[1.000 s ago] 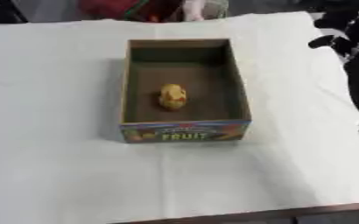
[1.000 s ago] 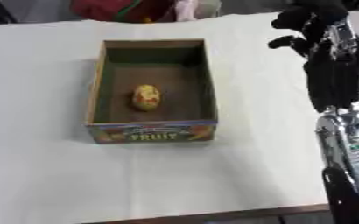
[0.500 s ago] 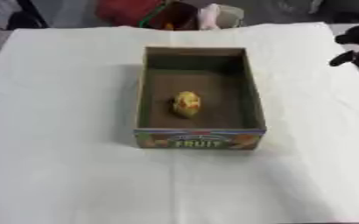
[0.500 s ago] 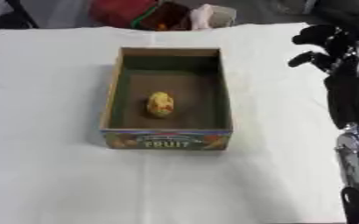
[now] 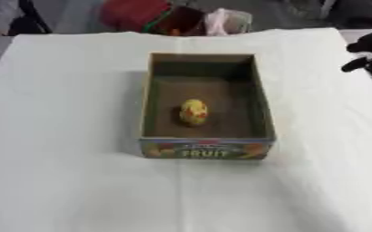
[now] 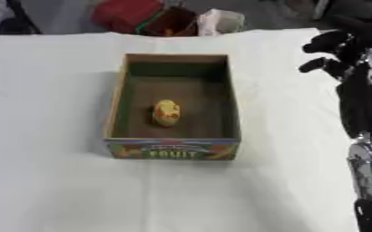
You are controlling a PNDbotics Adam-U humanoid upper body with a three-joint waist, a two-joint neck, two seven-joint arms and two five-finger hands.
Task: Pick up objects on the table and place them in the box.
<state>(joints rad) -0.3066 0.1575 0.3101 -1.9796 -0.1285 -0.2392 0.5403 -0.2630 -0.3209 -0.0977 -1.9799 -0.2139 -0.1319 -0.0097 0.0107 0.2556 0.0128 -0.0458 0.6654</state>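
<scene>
Centrally in the left eye view, an open cardboard fruit box point(image 5: 206, 108) is sitting on a white tablecloth point(image 5: 70, 136), holding a yellow oval fruit point(image 5: 193, 112). In the right eye view, the black right hand point(image 6: 336, 50) is hanging at the upper right, fingers curled, empty; red clutter point(image 6: 134, 16) is lying beyond the cloth.

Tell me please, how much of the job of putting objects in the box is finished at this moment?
Done: a yellow fruit-like object already lies inside the box. In hand: nothing; the right hand hangs at the right edge, fingers curled, holding nothing. Left: no other loose object shows on the white cloth around the box, so the job looks about finished. The left hand is out of view.
</scene>
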